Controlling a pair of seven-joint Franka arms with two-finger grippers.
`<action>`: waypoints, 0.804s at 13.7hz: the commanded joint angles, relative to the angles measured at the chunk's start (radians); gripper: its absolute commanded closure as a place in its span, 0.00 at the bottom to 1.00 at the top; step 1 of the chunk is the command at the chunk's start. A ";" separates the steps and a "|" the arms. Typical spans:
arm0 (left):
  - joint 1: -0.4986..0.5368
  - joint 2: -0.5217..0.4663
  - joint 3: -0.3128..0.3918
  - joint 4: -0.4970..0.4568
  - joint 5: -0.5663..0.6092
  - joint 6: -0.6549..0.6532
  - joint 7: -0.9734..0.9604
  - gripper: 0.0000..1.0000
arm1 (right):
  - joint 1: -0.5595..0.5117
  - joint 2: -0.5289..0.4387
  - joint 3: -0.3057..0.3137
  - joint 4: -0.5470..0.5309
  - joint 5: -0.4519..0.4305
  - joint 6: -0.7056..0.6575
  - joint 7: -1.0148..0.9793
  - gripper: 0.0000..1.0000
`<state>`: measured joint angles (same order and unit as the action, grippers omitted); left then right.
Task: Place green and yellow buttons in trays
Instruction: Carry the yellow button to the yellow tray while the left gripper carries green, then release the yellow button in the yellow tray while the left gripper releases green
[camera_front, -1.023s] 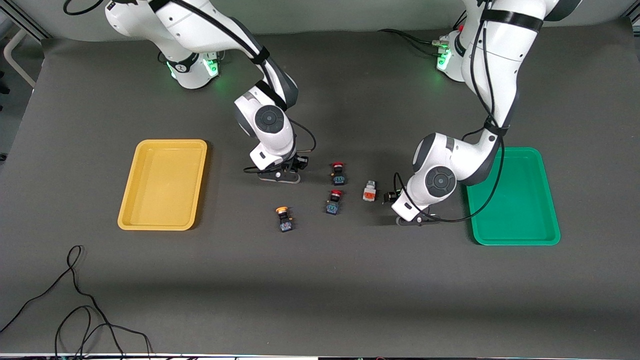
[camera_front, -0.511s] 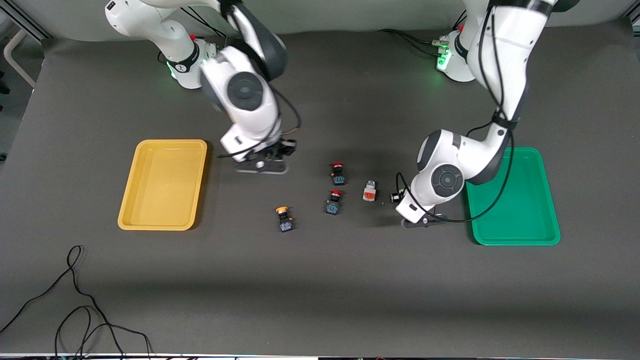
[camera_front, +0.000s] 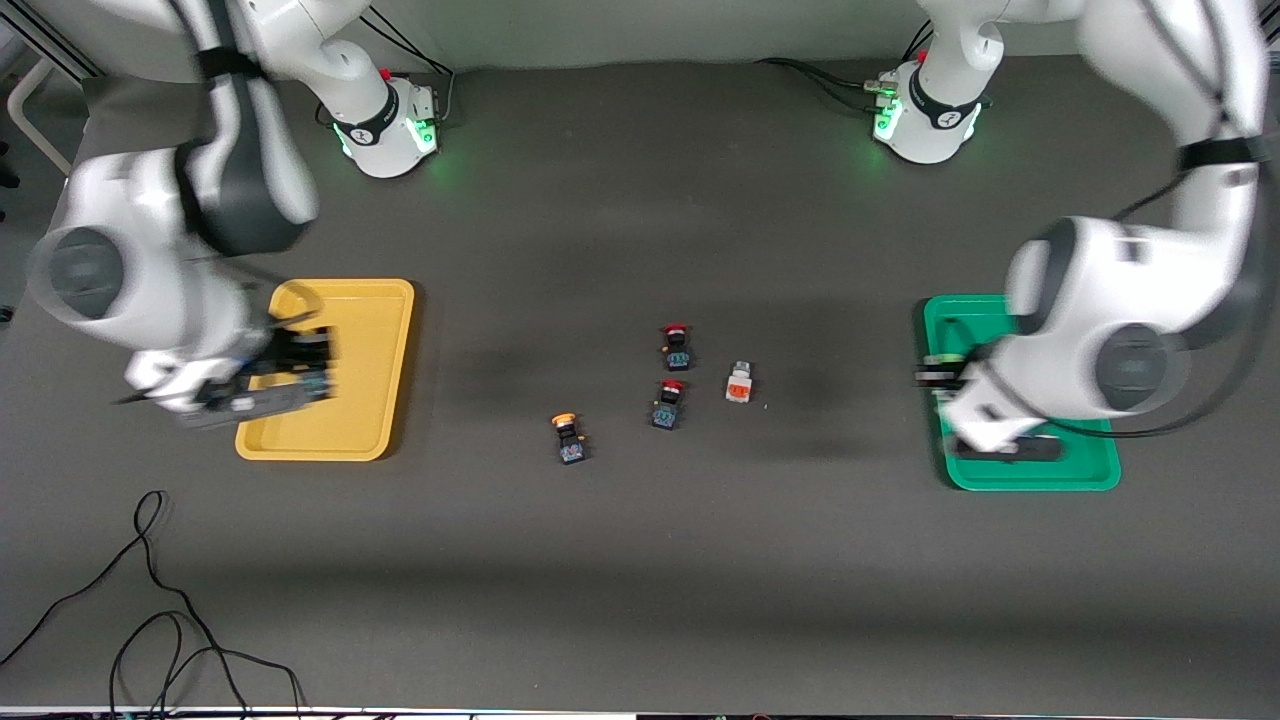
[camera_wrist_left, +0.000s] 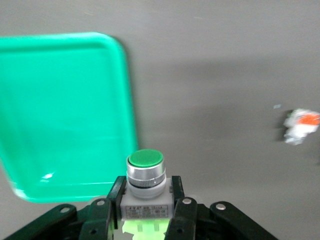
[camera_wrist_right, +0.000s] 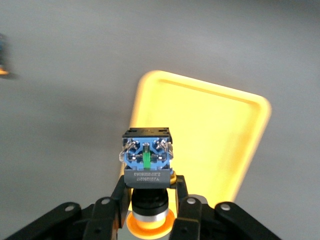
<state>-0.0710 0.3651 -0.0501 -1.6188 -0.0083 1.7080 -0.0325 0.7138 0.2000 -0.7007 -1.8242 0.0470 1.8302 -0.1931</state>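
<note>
My left gripper (camera_wrist_left: 146, 194) is shut on a white-bodied button with a green cap (camera_wrist_left: 145, 172), held in the air over the edge of the green tray (camera_wrist_left: 65, 115). In the front view this gripper (camera_front: 938, 376) is over the green tray (camera_front: 1060, 470) at its edge toward the table's middle. My right gripper (camera_wrist_right: 148, 194) is shut on a dark-bodied button with a yellow-orange cap (camera_wrist_right: 147, 165), held over the edge of the yellow tray (camera_wrist_right: 210, 135). In the front view it (camera_front: 300, 362) hangs over the yellow tray (camera_front: 370, 330). A second yellow-capped button (camera_front: 570, 437) lies on the table's middle.
Two dark-bodied red-capped buttons (camera_front: 677, 345) (camera_front: 667, 403) and a small white-bodied button with an orange face (camera_front: 739, 383) lie on the table's middle. Loose black cables (camera_front: 150, 600) lie near the front camera at the right arm's end.
Both arms have risen from the middle and swung outward: the right gripper carried the yellow-capped button to the yellow tray, the left gripper carried the green-capped button to the green tray.
</note>
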 joint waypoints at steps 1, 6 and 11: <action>0.146 0.003 -0.013 -0.018 0.072 0.016 0.275 1.00 | 0.019 -0.010 -0.115 -0.183 0.014 0.200 -0.103 0.80; 0.296 0.041 -0.011 -0.206 0.083 0.296 0.476 1.00 | -0.011 0.220 -0.126 -0.366 0.267 0.498 -0.257 0.80; 0.355 0.116 -0.011 -0.332 0.085 0.535 0.513 1.00 | -0.033 0.308 -0.125 -0.356 0.412 0.501 -0.379 0.75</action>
<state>0.2683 0.4898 -0.0488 -1.9213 0.0657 2.2072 0.4612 0.6876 0.4989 -0.8205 -2.2083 0.4288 2.3375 -0.5354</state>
